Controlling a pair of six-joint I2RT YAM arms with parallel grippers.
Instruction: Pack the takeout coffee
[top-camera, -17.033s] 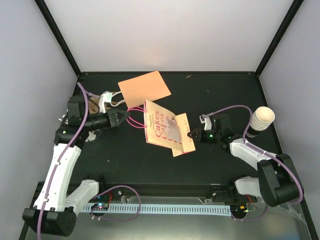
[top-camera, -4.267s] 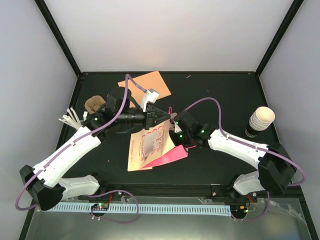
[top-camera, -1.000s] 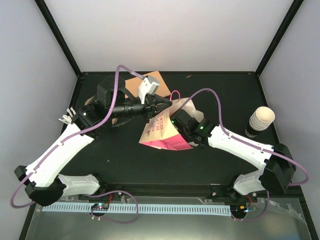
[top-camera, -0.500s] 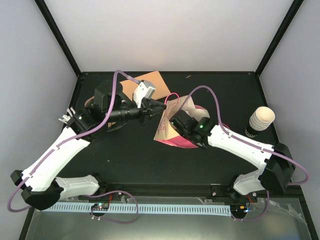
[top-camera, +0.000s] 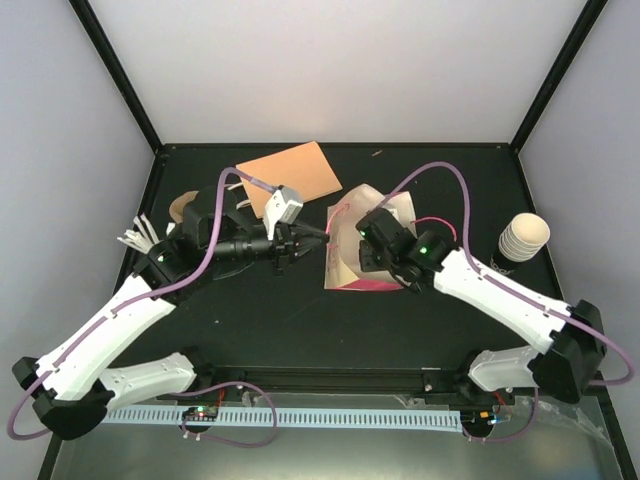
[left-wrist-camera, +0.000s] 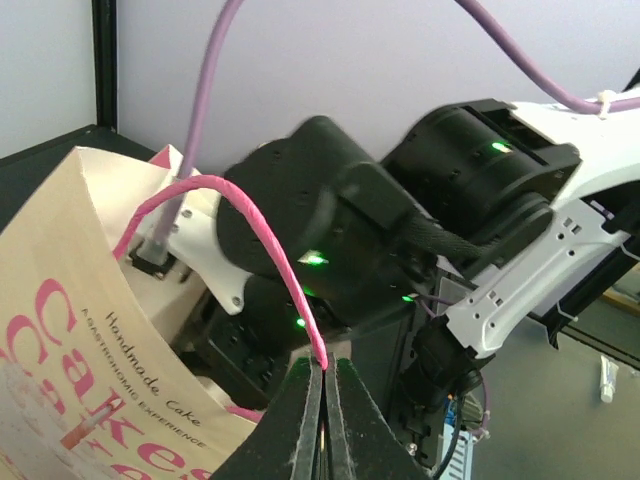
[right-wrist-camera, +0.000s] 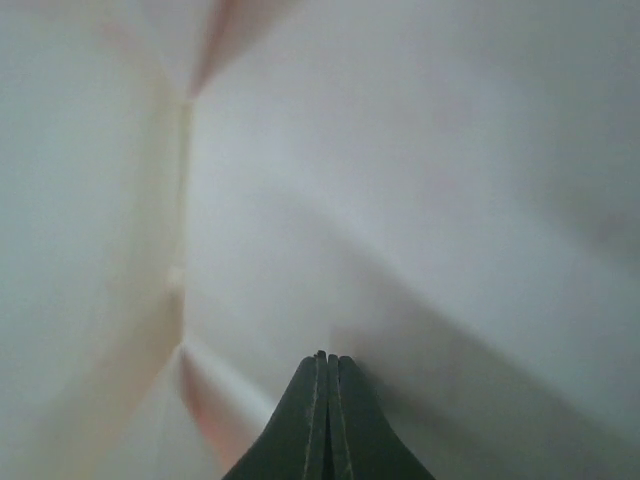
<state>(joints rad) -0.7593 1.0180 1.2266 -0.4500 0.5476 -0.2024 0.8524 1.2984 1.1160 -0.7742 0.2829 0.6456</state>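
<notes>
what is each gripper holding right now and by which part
The left gripper pinches the paper bag by its pink cord handle. The right gripper is shut inside the bag, with nothing seen between its fingers.

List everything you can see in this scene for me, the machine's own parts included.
cream paper bag with pink lettering: one, cream and pink, middle of the table, between the two arms
stack of cream-white paper takeout cups: one, dark lower part, upright at the right edge
flat orange-brown paper bag: one, far side
brown moulded pulp carrier: one, far left, partly hidden
bundle of thin white sticks: one, left edge
black table: one
left arm, right arm: two, white and black
left gripper: shut on the bag's pink cord handle
right gripper: shut, inside the bag
</notes>
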